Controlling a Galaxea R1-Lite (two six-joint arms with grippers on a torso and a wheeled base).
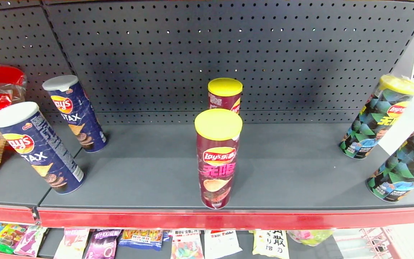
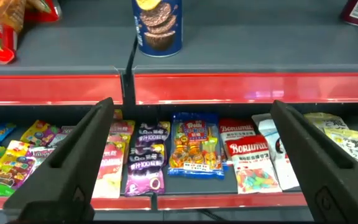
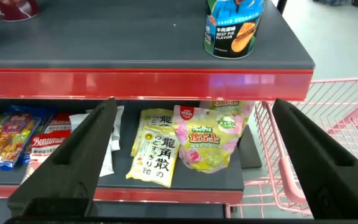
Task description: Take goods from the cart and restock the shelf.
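Store shelf (image 1: 149, 172) holding 6 crisp cans, with 2 empty robot pincers below it.

The left gripper (image 2: 191, 109) and right gripper (image 3: 194, 106) are spread wide, grasping nothing, facing the lower tier of snack packets (image 2: 194, 146). The pink cart (image 3: 340, 124) sits near right, past the shelf's end; its goods cannot be seen. Counted: 2 blue cans (image 1: 38, 147) left, 2 maroon cans (image 1: 217, 158) centre, 2 black-and-green cans (image 1: 376, 118) right. Likely risk: the near cans stand by the front lip, so a rising arm could knock 1 off.
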